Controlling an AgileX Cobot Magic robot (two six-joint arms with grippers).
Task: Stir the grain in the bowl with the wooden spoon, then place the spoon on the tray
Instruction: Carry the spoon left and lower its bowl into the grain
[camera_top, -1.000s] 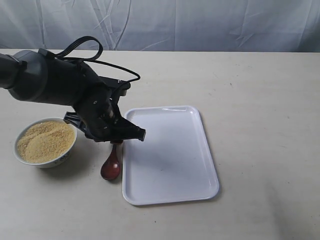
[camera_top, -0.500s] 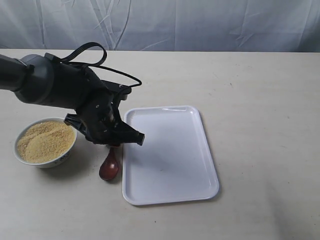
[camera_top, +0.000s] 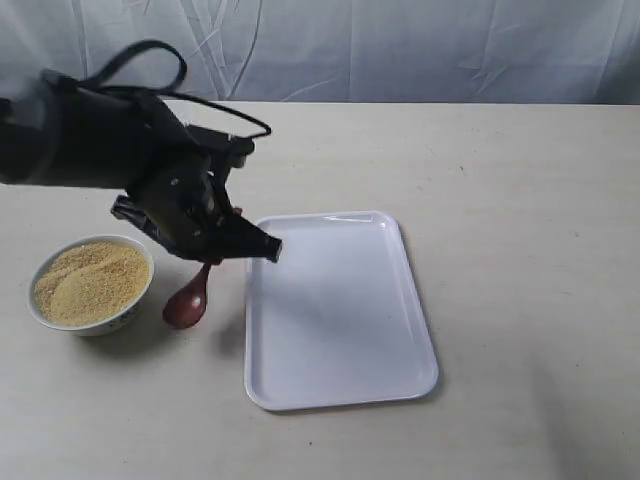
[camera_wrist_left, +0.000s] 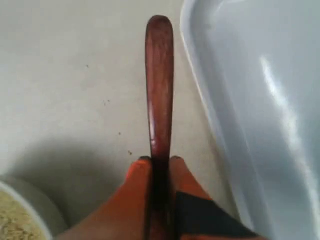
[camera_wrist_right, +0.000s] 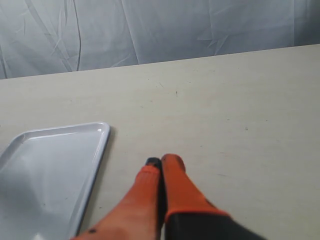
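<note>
- The left pincer (camera_wrist_left: 160, 161) is clenched on the handle of the wooden spoon (camera_top: 187, 303); its orange fingers (camera_wrist_left: 136, 192) squeeze the slim handle from both sides, so the spoon runs straight out from the wrist and cannot twist
- The spoon hangs in the gap between the bowl (camera_top: 122, 318) and the tray (camera_top: 340, 395), nearer the bowl; its oval end points down and seems just off the table (camera_top: 500, 200), though contact is hard to rule out
- The oval end leans toward the bowl; I judge this suits a dip into the grain (camera_top: 88, 280), so stirring looks like the step in hand
- The grain fills the bowl almost to the rim; a deep or quick stroke could push some over the edge
- The tray lies flat and bare just beside the spoon, probably so the set-down is a short carry
- The right pincer (camera_wrist_right: 161, 162) is pressed closed on nothing; it hovers over bare table beside the tray, out of the working arm's way
</note>
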